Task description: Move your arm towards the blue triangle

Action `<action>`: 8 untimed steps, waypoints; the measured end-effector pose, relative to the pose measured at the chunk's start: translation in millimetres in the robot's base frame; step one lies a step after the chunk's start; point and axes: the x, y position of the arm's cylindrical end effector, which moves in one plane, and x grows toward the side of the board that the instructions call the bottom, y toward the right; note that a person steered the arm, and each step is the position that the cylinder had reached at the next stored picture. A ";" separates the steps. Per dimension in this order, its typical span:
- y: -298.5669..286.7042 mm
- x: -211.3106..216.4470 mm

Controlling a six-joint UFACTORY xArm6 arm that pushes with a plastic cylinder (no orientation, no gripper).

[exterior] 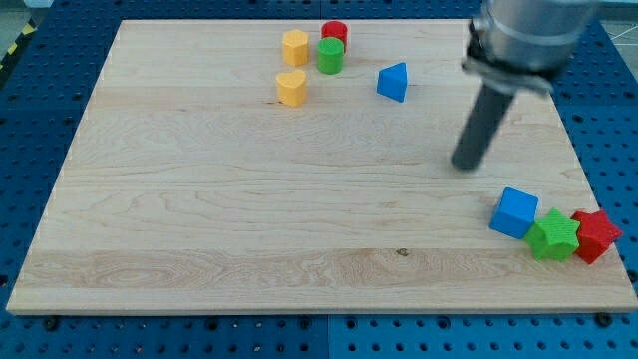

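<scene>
While you look down on it, the tabletop (199, 199) is a pale wooden board with long streaked grain and one small dark knot low in the middle, lying on a blue perforated base (40, 120). Your arm (518, 35) comes in at the view's top right as a smooth grey metal cylinder, slightly blurred, narrowing to a straight dark rod. It carries no pincer, so there is nothing to call wide, narrow or holding. My tip (465, 166) sits on bare wood in the right half, touching no block.

At the lower right three matte plastic blocks stand in a touching row: a blue cube (515, 211), a green star (554, 236) and a red star (596, 235), all below and to the right of my tip.

Near the top centre, the blue triangle (394, 81) stands alone, a small wedge up and to the left of my tip, well apart from it. Further left sit a yellow hexagon (295, 47), a yellow heart (291, 88), a green cylinder (330, 56) and, just behind that, a red cylinder (335, 32).
</scene>
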 end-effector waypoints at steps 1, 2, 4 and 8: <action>-0.1 -118.0; -5.4 -212.1; -88.0 -224.1; -94.3 -132.2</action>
